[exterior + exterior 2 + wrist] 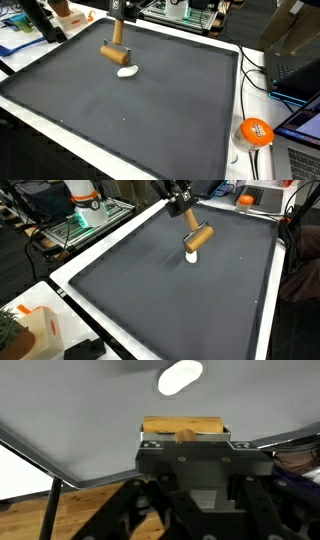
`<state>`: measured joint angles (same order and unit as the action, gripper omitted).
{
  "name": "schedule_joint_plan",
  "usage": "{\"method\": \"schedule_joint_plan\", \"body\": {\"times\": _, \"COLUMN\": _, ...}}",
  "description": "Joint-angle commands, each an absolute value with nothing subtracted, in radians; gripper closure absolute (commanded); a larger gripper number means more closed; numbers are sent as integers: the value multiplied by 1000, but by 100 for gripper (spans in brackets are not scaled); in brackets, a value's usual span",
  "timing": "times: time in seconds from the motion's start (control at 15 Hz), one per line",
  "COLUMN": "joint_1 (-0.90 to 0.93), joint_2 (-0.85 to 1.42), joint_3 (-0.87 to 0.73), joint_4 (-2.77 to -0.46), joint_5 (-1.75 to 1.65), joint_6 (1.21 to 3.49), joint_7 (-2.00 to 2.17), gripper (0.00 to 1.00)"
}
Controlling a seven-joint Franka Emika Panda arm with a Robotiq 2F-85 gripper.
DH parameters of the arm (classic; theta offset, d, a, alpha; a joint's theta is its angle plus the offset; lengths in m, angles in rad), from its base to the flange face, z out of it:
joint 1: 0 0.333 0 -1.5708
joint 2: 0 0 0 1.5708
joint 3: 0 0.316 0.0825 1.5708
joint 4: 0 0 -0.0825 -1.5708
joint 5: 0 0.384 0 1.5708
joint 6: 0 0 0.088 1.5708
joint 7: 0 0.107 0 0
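Observation:
A wooden roller (116, 52) with a straight handle hangs just above the dark mat (120, 110) near its far edge. My gripper (117, 12) is shut on the top of the handle. In both exterior views a small white oval lump (127, 71) lies on the mat right beside the roller's head (199, 238); I cannot tell if they touch. From the wrist, the roller (185, 427) sits crosswise below the gripper (186, 445), with the white lump (180, 377) beyond it. The gripper's fingertips are hidden by its own body there.
The mat lies in a white-edged frame (100, 255). An orange round object (255, 131) and a laptop (300, 75) with cables sit beside one edge. A white box (35, 330) and a plant (8, 330) stand past a corner. Lab gear (85, 205) lines the back.

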<state>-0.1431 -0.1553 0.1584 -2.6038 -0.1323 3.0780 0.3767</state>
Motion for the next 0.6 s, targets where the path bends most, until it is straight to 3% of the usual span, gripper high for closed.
{"method": "schedule_joint_plan", "body": {"times": 0.0, "joint_1": -252, "joint_2": -148, "joint_3": 232, "joint_4": -2613, "joint_5": -257, "joint_6": 3128, "joint_7": 488, "gripper": 78}}
{"method": "schedule_joint_plan", "body": {"times": 0.53, "joint_1": -431, "joint_2": -147, "joint_3": 385, "joint_4": -2599, "joint_5": -465, "joint_6": 3119, "joint_7": 713, "gripper": 78}}
